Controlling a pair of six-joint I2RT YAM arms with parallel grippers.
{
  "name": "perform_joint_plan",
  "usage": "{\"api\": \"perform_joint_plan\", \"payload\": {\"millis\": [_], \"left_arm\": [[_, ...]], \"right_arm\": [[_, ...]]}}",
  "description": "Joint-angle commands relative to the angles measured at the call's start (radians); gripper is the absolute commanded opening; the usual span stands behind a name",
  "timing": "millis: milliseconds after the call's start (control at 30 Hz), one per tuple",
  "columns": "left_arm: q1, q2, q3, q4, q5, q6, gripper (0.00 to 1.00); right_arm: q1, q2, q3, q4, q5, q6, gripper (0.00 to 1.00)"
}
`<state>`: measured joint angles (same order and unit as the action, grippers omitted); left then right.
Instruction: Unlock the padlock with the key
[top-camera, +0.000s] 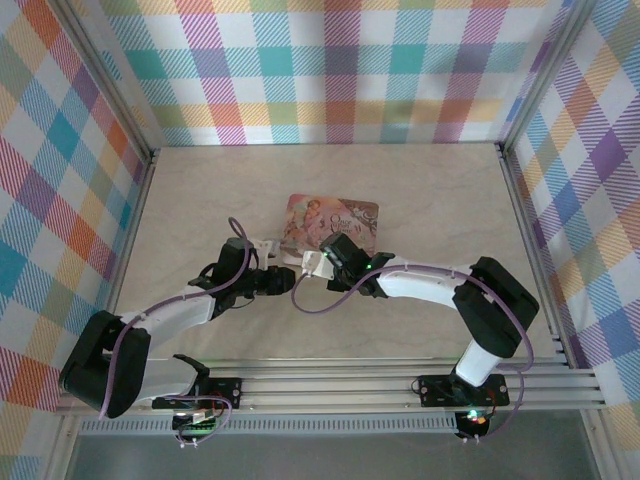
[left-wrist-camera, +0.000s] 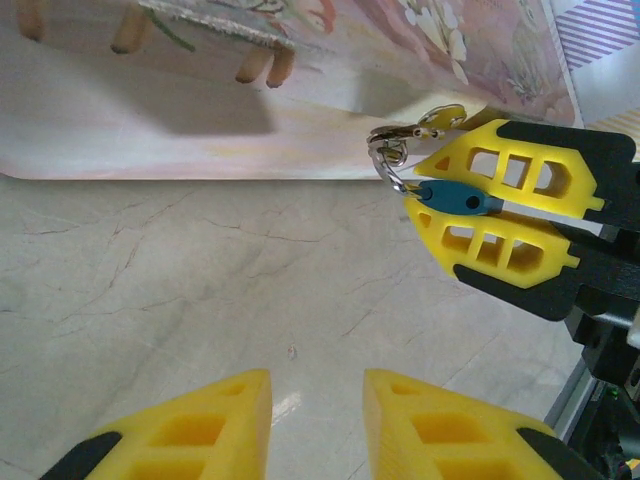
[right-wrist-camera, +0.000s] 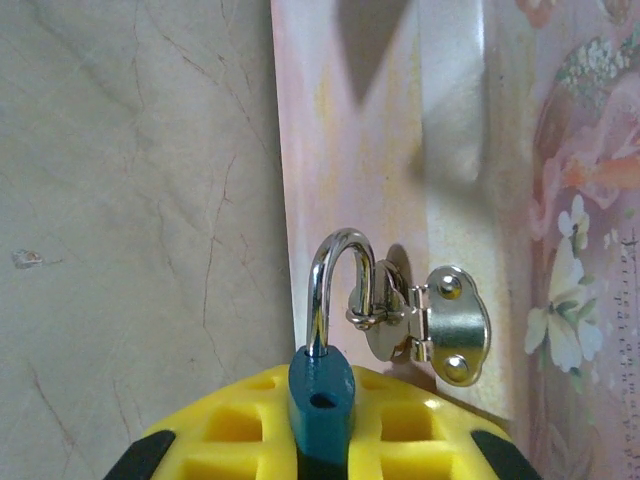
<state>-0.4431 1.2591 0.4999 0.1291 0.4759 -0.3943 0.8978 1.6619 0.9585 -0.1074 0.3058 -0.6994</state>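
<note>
Snugly in right claw (left-wrist-camera: 425, 190), padlock (right-wrist-camera: 322, 392) on tin (right-wrist-camera: 400, 150) hasp (right-wrist-camera: 445, 330).

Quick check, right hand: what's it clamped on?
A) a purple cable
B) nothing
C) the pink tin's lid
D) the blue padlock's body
D: the blue body of the padlock sits pinched between the yellow fingers of the right hand, with its shackle hooked through the clasp on the tin.

The bench (top-camera: 430, 200) is being blocked midway by the pink tin (top-camera: 345, 215) and the right end effector (left-wrist-camera: 425, 195) beside it; its far and side edges are being left free.
</note>
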Motion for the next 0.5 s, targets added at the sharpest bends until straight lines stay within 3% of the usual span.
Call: {"api": "perform_joint_plan", "payload": {"millis": [0, 467], "left_arm": [[0.011, -0.011, -0.01, -0.009, -0.016, 0.025, 0.29], [0.035, -0.004, -0.001, -0.023, -0.023, -0.014, 0.29]], "right_arm": [[0.007, 0.01, -0.018, 0.083, -0.02, -0.113, 0.0], [0.027, 0.088, -0.058, 0.261, 0.14, -0.326, 0.0]]}}
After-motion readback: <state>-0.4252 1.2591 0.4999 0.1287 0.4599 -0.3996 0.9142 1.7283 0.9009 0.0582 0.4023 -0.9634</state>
